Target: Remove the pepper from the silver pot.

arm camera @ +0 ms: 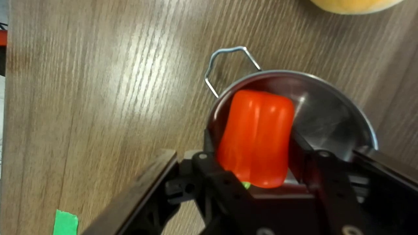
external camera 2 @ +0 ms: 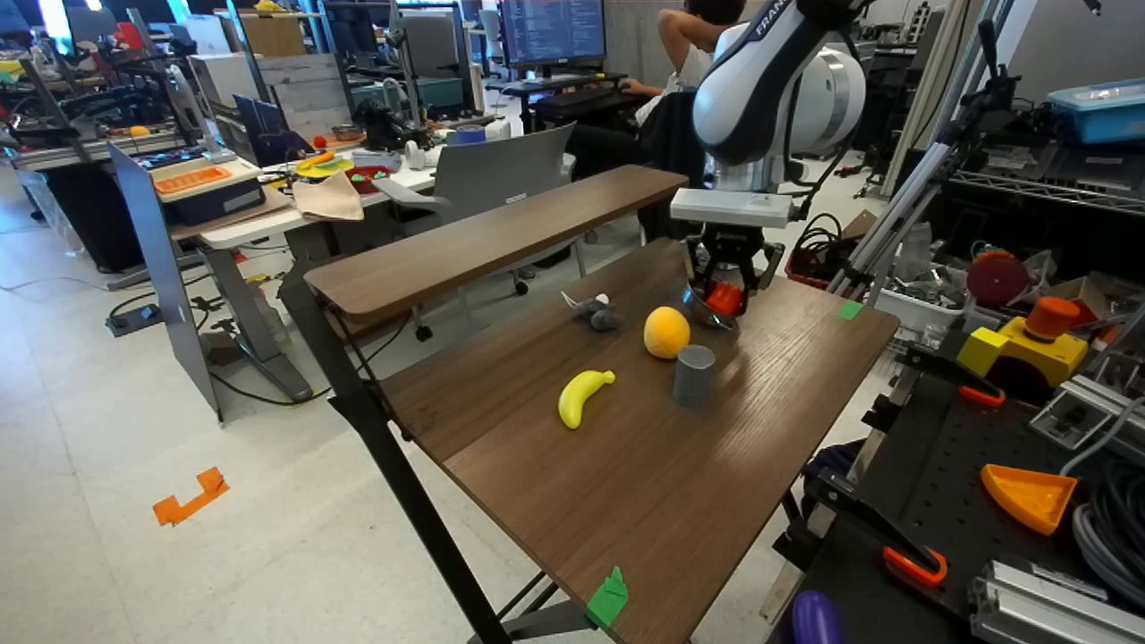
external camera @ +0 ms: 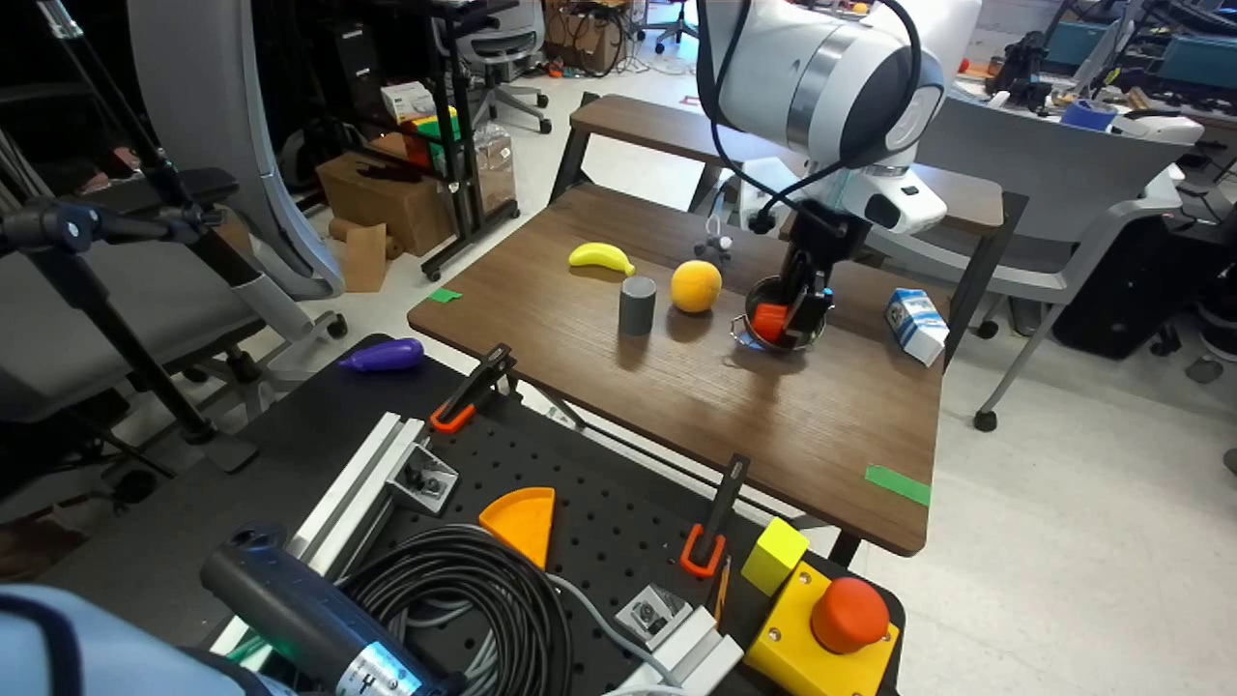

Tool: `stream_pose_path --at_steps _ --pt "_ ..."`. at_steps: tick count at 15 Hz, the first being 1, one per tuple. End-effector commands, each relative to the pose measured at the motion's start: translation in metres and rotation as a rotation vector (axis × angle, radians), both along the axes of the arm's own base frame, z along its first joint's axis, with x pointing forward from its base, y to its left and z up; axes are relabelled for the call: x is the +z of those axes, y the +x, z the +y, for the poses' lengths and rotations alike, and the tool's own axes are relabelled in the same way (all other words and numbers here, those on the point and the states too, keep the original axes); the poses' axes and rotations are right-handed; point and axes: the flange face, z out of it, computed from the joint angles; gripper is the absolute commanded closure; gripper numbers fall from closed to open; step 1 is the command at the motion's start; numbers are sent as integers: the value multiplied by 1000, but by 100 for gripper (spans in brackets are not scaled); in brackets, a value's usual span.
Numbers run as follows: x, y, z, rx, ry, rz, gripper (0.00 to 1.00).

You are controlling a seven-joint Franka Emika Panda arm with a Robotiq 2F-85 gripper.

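Wrist view: I am looking down into the shallow silver pot (arm camera: 326, 114), a wire handle (arm camera: 230, 49) standing out at its upper left. Inside it sits the pepper (arm camera: 256, 137), bright red and blocky, close to the left wall as seen here, with a bit of green stem (arm camera: 245, 184) peeking out at its lower end. I cannot tell whether it touches the bottom. My tool (arm camera: 252, 140) comes in from the lower edge, its dark fingers (arm camera: 299, 148) spread apart with the pepper between them; I cannot tell whether they press on it. In both exterior views the white arm (external camera: 821, 87) bends down over the pot, which rests on a brown wooden desk (external camera: 541, 300). In an exterior view, a round orange fruit (external camera: 696, 286) is just beside the pot; farther left come an upright grey cylinder (external camera: 637, 305) and a yellow banana (external camera: 601, 256), while to the pot's right, apart from it, lies a blue-and-white carton (external camera: 916, 326). A small grey object (external camera 2: 597, 314), its kind unclear to me, lies near the orange fruit.
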Motion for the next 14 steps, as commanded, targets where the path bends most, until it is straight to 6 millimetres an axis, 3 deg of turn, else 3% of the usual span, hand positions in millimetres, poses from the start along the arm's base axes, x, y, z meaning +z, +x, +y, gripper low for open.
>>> stream_pose_path --at_steps 1,14 --pt "11 0 2 16 -19 10 72" --pt "72 3 13 110 -68 -50 72"
